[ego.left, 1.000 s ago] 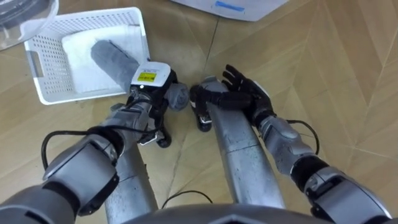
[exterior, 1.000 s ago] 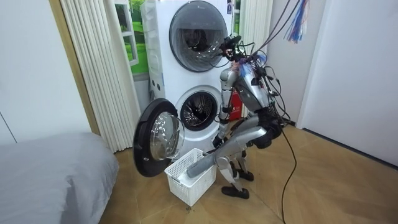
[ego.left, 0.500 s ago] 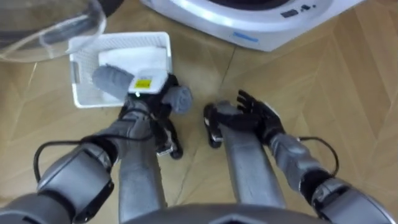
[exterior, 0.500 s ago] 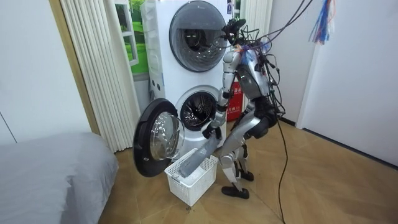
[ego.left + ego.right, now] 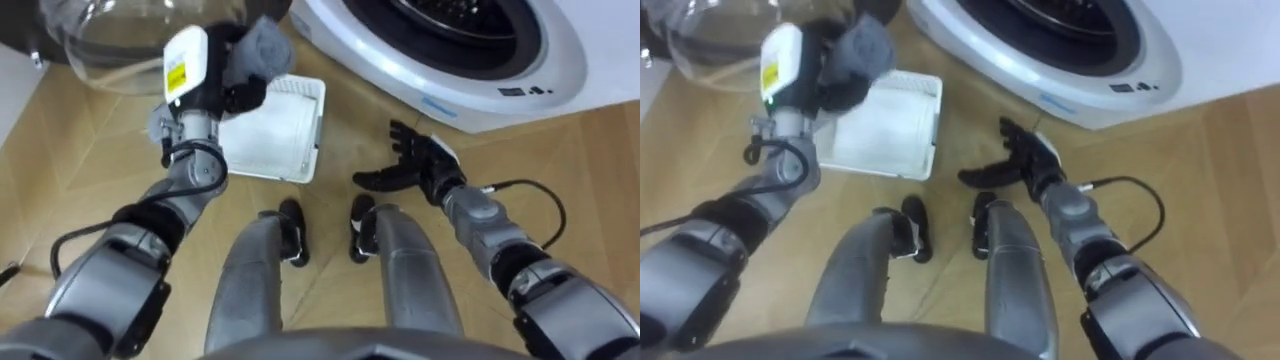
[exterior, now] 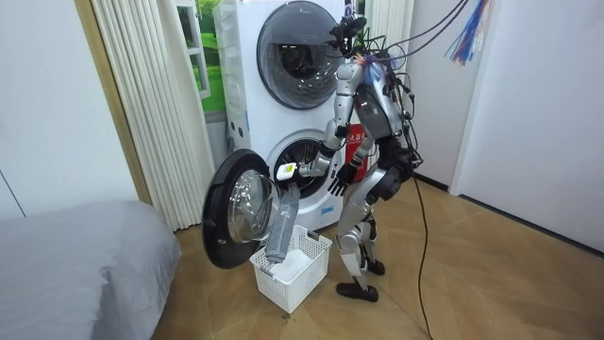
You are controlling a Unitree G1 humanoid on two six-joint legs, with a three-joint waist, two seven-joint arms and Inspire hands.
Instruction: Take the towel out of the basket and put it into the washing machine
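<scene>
Straightening up from the crouch, I've got L hand point(image 5: 215, 88) clenched on grey towel point(image 5: 262, 40), now lifted clear of basket point(image 5: 300, 150), R hand point(image 5: 415, 165) splayed, empty, near washer point(image 5: 520, 60) front; next: swing towel right to open drum.

White plastic basket point(image 5: 312, 140) with perforated walls sits on herringbone wood floor point(image 5: 570, 150), just in front of washing machine point(image 5: 470, 60). Second front-loader point(image 6: 294, 42) stacked on top. Red item point(image 6: 356, 151) beside it, unclear what. Pale pleated curtain point(image 6: 151, 104) at room view's left, grey-covered bed point(image 6: 75, 269) lower left.
</scene>
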